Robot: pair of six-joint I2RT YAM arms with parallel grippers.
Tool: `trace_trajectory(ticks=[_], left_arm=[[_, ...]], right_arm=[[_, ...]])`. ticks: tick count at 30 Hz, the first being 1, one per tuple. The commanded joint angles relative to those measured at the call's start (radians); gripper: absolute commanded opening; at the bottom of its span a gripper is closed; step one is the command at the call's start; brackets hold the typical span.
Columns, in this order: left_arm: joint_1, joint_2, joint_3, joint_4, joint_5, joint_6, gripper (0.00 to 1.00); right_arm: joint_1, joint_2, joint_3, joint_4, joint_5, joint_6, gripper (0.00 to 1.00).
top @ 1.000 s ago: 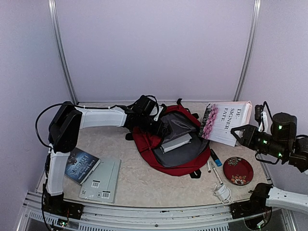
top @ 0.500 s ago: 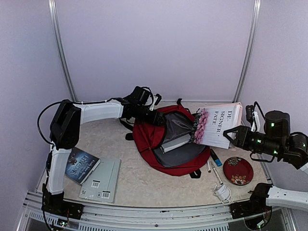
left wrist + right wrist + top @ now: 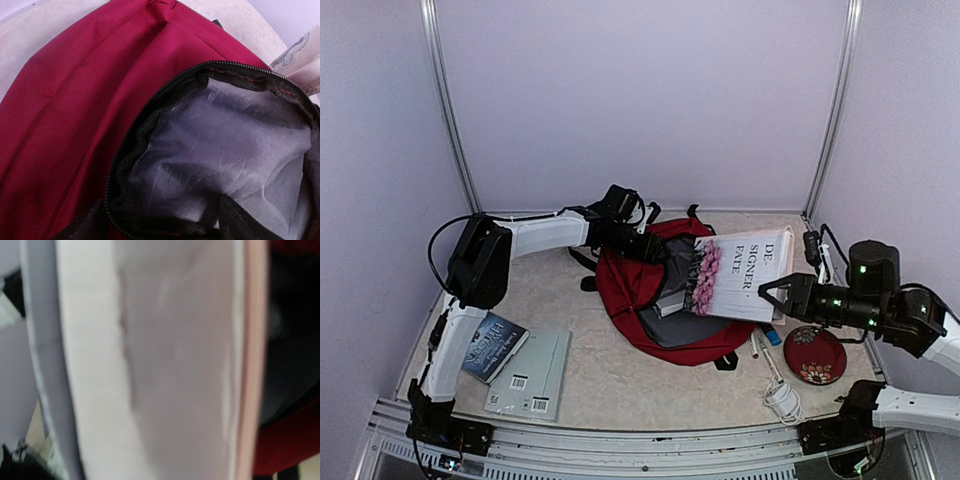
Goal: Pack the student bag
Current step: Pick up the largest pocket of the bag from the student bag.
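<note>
The student bag lies open in the middle of the table, dark red with a grey lining and a grey book inside. My left gripper is at the bag's far rim. Its jaws stand wide, one on each side of the black zipper edge, with bunched rim fabric between them. My right gripper is shut on a white book with pink flowers, held tilted over the bag's mouth. That book fills the right wrist view and hides the fingers.
A dark blue book and a grey book with barcode stickers lie at the front left. At the front right are a red plate, a blue marker, a white pen and a coiled white cable.
My right arm has carried the white book leftward, from beside the bag to over its opening. My left gripper has shifted slightly toward the back and its jaws have narrowed.
</note>
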State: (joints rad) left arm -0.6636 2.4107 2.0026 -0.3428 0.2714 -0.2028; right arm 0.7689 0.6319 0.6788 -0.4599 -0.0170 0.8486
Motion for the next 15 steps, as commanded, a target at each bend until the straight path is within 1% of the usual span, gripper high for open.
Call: trace_trajectory(ticks=[1,2,3,4,7,8,11,15], left_arm=[[-0.004,0.006,0.054,-0.020,0.043,-0.003,0.60],[-0.004,0.004,0.052,-0.019,0.051,-0.003,0.49],[-0.005,-0.002,0.050,-0.018,0.059,-0.002,0.36],[-0.007,-0.011,0.045,-0.015,0.064,-0.002,0.24],[-0.016,-0.078,0.010,0.021,0.066,0.011,0.03],[-0.023,-0.105,-0.004,0.036,0.061,0.016,0.00],[-0.048,-0.200,-0.045,0.084,0.015,0.051,0.00],[-0.106,-0.333,-0.100,0.114,-0.091,0.131,0.00]], right_arm=[[-0.003,0.004,-0.080,0.182,-0.127,0.075,0.19],[-0.003,0.005,-0.091,0.185,-0.124,0.085,0.19],[-0.003,0.004,-0.102,0.188,-0.123,0.096,0.19],[-0.003,0.001,-0.110,0.195,-0.125,0.105,0.19],[-0.004,-0.004,-0.146,0.235,-0.152,0.140,0.20],[-0.004,-0.001,-0.165,0.255,-0.172,0.155,0.20],[-0.004,0.024,-0.205,0.324,-0.210,0.192,0.20],[-0.005,0.064,-0.236,0.409,-0.216,0.240,0.20]])
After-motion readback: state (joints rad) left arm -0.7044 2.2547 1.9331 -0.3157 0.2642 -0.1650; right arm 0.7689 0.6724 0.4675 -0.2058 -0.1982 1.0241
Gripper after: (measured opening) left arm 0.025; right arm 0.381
